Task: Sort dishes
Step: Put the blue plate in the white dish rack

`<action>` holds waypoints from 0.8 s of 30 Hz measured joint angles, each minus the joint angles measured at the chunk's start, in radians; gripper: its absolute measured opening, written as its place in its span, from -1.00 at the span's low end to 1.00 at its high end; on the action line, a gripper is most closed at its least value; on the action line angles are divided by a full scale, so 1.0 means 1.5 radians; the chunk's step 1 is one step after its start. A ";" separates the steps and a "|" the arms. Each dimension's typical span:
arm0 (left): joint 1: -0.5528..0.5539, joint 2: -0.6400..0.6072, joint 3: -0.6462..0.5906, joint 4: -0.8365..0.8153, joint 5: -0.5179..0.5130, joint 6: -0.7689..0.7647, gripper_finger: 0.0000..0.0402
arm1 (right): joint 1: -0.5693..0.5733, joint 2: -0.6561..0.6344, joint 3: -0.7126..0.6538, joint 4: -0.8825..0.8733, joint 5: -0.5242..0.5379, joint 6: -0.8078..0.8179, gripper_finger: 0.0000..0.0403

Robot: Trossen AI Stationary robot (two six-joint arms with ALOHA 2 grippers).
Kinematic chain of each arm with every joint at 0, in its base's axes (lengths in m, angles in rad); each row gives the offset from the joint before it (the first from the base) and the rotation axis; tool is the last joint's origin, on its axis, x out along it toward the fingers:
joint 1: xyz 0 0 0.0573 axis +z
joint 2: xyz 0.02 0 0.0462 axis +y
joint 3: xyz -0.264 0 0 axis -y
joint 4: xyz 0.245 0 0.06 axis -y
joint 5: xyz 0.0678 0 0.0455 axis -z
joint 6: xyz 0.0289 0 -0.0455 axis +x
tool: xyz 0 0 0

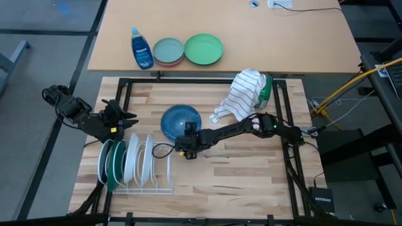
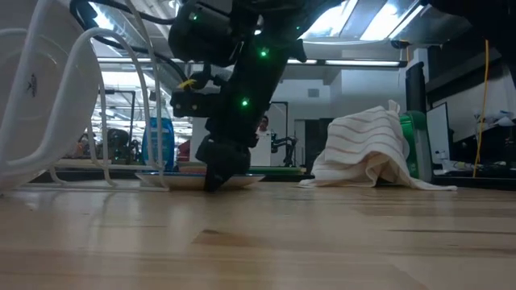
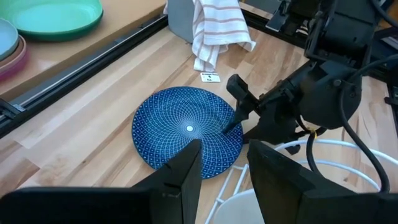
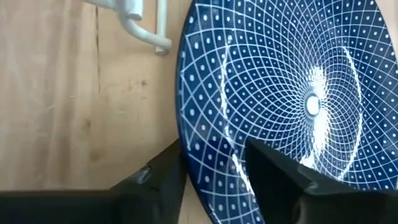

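The rack point(image 1: 135, 182) holds 1 green plate point(image 1: 115, 164) among white plates point(image 1: 139, 162).

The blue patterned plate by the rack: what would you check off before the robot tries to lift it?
1. Blue plate lies flat on the table, nothing on it: ok.
2. Right gripper is at the plate's rim, one finger over the plate and the other outside the rim, so the rim sits between the fingers: ok.
3. Fingers closed on the rim: not ok, they look open.
4. Free slot in the white rack beside the white plates: ok, empty wires show at its right end.
5. Left gripper out of the way: ok, it hovers high up, clear of the rack and plate.
6. Striped towel clear of the plate: ok.
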 joint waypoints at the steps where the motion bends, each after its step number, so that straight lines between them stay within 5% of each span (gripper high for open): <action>1: 0.000 0.000 0.000 0.000 0.000 0.000 -0.40 | 0.000 0.002 0.000 0.002 0.000 0.000 -0.20; 13: 0.000 0.000 0.000 0.001 0.000 -0.002 -0.40 | -0.007 0.011 0.000 0.003 0.037 -0.055 -0.80; 24: 0.000 0.000 0.000 0.001 0.000 -0.001 -0.40 | -0.001 0.009 0.001 -0.002 0.089 -0.086 -0.87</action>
